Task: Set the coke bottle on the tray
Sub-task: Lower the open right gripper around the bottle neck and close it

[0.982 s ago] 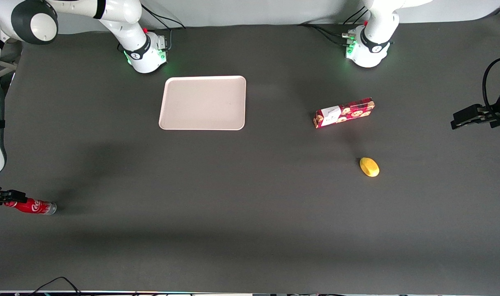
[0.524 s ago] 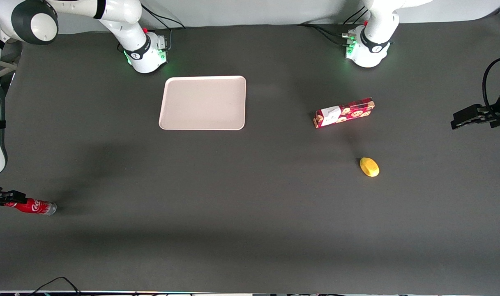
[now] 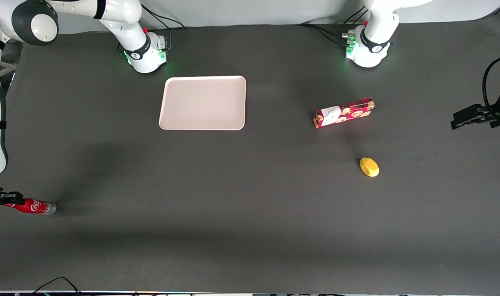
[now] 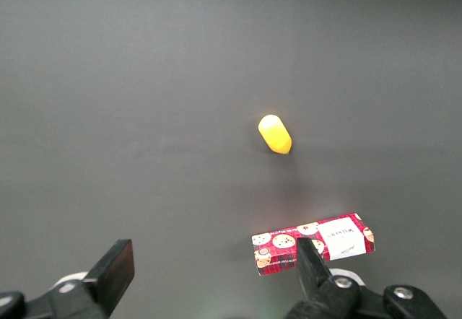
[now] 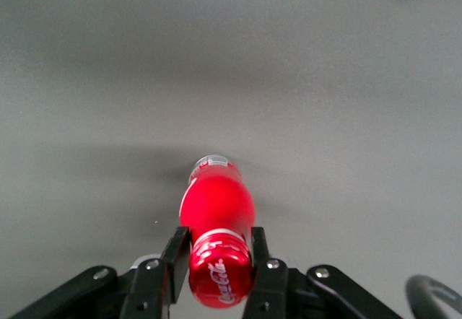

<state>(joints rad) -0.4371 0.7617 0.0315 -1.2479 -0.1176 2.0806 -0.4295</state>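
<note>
A dark grey mat [image 3: 250, 230] covers the whole table, with a pale wall along the top edge of the front view. At the far left edge of that view, a little below mid-height, the coke bottle [image 3: 32, 206] stands at the working arm's end of the table, seen from above so that its silvery base points toward the middle of the frame. The gripper [image 3: 7, 198] sits at the bottle's cap end, right at the frame's border. The right wrist view shows the two dark fingers [image 5: 175, 261] on either side of the red cap, the jaws closing on the bottle's [image 5: 216, 214] top. The tray [image 3: 203, 102] lies in the upper middle-left of the front view, well apart from the bottle and farther from the front camera. Toward the parked arm's end, right of centre, lies a red snack box [image 3: 344, 112], and nearer the camera than it, a small yellow object [image 3: 369, 167]. Both also show in the left wrist view, box [image 4: 314, 242] and yellow object [image 4: 275, 133].
</note>
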